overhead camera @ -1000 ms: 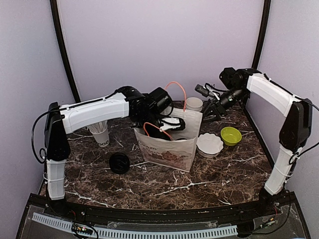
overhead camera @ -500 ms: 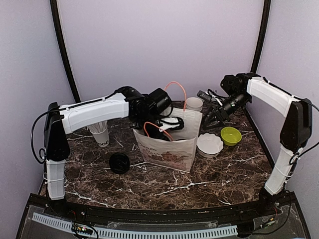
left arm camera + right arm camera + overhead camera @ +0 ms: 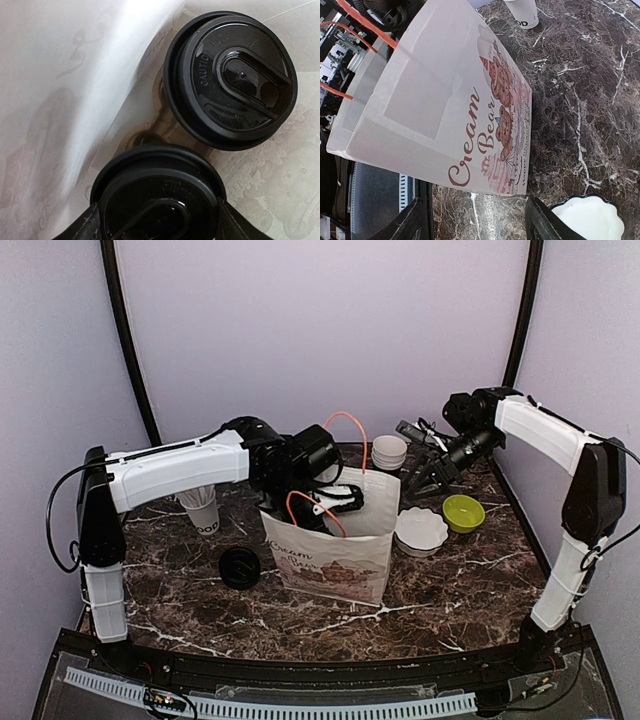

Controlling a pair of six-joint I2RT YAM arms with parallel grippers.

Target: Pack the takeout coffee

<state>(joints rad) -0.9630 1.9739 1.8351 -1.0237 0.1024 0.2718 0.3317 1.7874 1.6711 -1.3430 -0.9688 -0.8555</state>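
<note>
1. Reaching down into the open mouth of the white paper bag (image 3: 335, 555), the left arm (image 3: 180, 465) has its wrist sunk inside the bag, between the orange handles (image 3: 345, 420).
2. Inside the bag, the left wrist view looks straight down on two takeout coffee cups, both capped with black lids.
3. The nearer cup (image 3: 157, 200) sits between the left jaws, which press on either side of it just under the lid rim, pinching it.
4. The farther cup (image 3: 231, 80) stands just beside it on the bag's floor, free of the jaws.
5. The right arm (image 3: 540, 435) hangs behind and to the right of the bag; the right jaws are spread with nothing between them, over the table near the white dish.
6. Left of the bag on the dark marble table (image 3: 450, 590) stand a white cup of sticks (image 3: 203, 508) and a black round piece (image 3: 239, 568); whether that is a lid or a cup I cannot tell.
7. Right of the bag lie a white scalloped dish (image 3: 421, 530) and a green bowl (image 3: 463, 512); behind the bag is a stack of white cups (image 3: 389, 451).
</note>
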